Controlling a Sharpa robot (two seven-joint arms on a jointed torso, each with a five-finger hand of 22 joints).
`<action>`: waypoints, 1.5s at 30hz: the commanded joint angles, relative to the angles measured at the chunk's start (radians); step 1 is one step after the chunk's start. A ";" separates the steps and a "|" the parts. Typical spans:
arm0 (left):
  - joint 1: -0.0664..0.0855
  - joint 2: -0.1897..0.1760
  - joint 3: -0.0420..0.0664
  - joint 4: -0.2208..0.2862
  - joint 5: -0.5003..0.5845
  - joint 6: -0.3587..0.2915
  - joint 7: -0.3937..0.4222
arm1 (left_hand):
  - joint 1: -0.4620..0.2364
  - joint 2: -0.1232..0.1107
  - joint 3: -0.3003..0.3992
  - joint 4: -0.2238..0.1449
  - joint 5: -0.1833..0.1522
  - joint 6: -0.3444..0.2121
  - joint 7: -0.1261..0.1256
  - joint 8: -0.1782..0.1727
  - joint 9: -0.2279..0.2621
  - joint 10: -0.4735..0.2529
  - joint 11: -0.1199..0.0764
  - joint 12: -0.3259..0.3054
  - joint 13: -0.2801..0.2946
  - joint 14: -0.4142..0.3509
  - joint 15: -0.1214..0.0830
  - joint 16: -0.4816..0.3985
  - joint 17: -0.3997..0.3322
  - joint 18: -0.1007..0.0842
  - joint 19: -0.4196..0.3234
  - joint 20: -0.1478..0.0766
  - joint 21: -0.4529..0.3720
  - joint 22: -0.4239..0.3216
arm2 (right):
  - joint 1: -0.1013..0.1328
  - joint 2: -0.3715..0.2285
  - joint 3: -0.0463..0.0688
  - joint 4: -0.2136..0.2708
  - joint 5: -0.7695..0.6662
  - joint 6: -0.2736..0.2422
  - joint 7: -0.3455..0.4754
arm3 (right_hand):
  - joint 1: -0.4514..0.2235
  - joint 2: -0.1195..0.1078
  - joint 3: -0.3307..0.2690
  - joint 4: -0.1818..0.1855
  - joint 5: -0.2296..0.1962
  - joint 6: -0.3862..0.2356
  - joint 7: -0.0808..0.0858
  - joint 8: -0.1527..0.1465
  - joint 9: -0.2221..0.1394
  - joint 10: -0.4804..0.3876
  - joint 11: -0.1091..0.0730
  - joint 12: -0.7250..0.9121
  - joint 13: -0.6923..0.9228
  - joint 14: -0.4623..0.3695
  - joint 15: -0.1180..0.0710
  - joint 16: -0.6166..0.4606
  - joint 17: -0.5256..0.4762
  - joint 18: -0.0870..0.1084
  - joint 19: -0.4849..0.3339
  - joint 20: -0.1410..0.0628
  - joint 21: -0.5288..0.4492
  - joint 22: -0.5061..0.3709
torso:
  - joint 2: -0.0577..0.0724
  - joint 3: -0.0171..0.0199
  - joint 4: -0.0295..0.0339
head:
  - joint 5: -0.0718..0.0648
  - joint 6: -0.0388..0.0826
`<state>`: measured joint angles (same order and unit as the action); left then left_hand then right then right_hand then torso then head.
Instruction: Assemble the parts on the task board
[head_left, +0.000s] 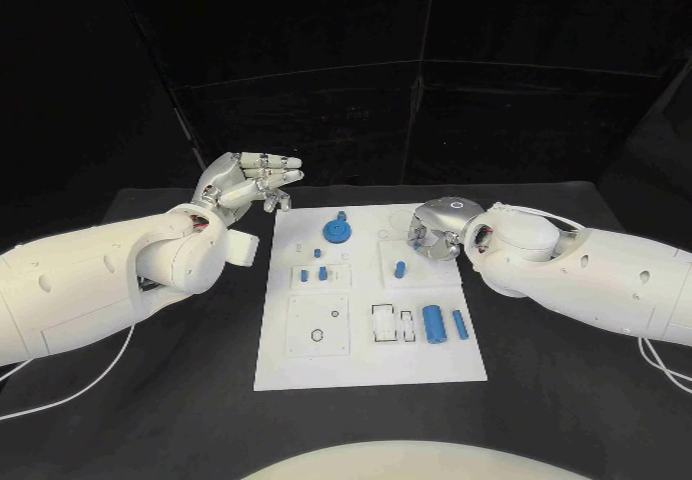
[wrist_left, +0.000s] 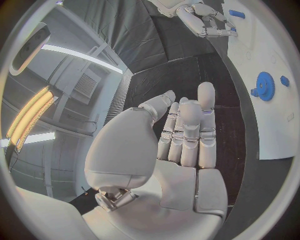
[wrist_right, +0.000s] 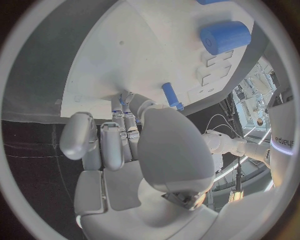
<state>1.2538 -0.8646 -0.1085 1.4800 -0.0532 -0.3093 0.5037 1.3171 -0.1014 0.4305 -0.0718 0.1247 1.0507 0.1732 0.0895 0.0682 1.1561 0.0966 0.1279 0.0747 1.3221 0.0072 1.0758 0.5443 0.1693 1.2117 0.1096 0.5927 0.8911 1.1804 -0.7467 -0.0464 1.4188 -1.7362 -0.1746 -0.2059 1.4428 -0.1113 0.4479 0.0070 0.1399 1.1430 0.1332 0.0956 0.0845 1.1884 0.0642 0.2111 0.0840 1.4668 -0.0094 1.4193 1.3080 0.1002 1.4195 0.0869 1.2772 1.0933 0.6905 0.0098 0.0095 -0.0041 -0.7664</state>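
The white task board (head_left: 368, 360) lies in the middle of the table. A blue gear (head_left: 338, 231) (wrist_left: 265, 86) sits near its far edge, with small blue pieces (head_left: 317, 271) below it. A blue peg (head_left: 400, 268) (wrist_right: 170, 95) stands right of centre. A thick blue cylinder (head_left: 434, 324) (wrist_right: 225, 36) and a slimmer peg (head_left: 459, 323) lie at the right. My left hand (head_left: 248, 180) (wrist_left: 184, 135) is raised off the board's far left corner, fingers partly bent, holding nothing. My right hand (head_left: 440, 225) (wrist_right: 134, 140) hovers over the far right of the board, fingers bent down beside the standing peg; their tips are hard to read.
An outlined slot (head_left: 385, 323) lies left of the cylinder and a square recess (head_left: 320, 325) sits on the board's left half. Black table (head_left: 173, 400) surrounds the board, and a dark curtain hangs behind it.
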 joint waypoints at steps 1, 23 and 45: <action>0.001 -0.001 0.001 0.000 0.004 0.006 0.008 | 0.000 0.008 0.001 0.004 -0.003 0.001 0.001 0.003 -0.001 0.003 0.003 0.006 0.001 -0.006 0.003 -0.006 -0.001 0.013 -0.006 0.001 -0.007 -0.002 | -0.002 -0.003 -0.002 0.004 -0.004 -0.020 -0.009 | -0.005 0.004 0.007 -0.001 -0.001 0.010 0.001 0.003 0.001 0.010 -0.002 0.006 -0.001 0.056 -0.009 0.005 0.028 -0.012 0.010 -0.001 0.007 0.004 | 0.000 0.0008 0.0003 | 0.002 0.000; 0.001 0.001 0.001 -0.019 0.004 0.008 0.005 | 0.001 0.009 0.001 0.003 -0.003 0.001 0.001 0.003 -0.001 0.003 0.003 0.006 0.001 -0.007 0.003 -0.006 -0.002 0.013 -0.006 0.001 -0.008 -0.002 | -0.001 -0.056 -0.001 0.071 0.000 -0.098 -0.010 | -0.001 0.009 0.012 -0.014 0.003 0.017 0.000 0.002 0.003 0.018 -0.005 0.003 0.001 0.056 -0.012 0.005 0.028 -0.014 0.012 -0.004 0.021 0.021 | -0.001 -0.0003 0.0005 | 0.002 0.000; -0.001 0.003 0.000 -0.027 0.018 0.015 0.005 | 0.003 0.009 0.001 0.002 -0.003 0.000 0.002 0.003 -0.001 0.001 0.003 0.006 0.000 -0.007 0.003 -0.007 -0.004 0.013 -0.006 0.001 -0.009 -0.003 | 0.008 -0.128 0.043 0.339 0.049 -0.145 -0.013 | -0.004 0.006 0.011 -0.015 0.002 0.018 0.000 0.001 0.002 0.019 -0.004 0.002 0.002 0.056 -0.012 0.005 0.028 -0.015 0.013 -0.005 0.025 0.027 | -0.001 -0.0029 0.0020 | 0.025 0.004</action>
<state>1.2521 -0.8630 -0.1089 1.4514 -0.0471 -0.3071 0.5023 1.3172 -0.1014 0.4305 -0.0718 0.1247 1.0507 0.1731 0.0895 0.0685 1.1561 0.0966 0.1279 0.0746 1.3222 0.0073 1.0718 0.5414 0.1693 1.2118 0.1095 0.5887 0.8891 1.1867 -0.8783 -0.0043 1.7481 -1.7010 -0.2959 -0.2167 1.4425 -0.1099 0.4588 -0.0045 0.1360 1.1548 0.1333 0.0919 0.0856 1.2005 0.0591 0.2107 0.0850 1.4669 -0.0165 1.4193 1.3076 0.1006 1.4261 0.0802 1.2964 1.1193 0.6883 0.0081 0.0103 0.0154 -0.7611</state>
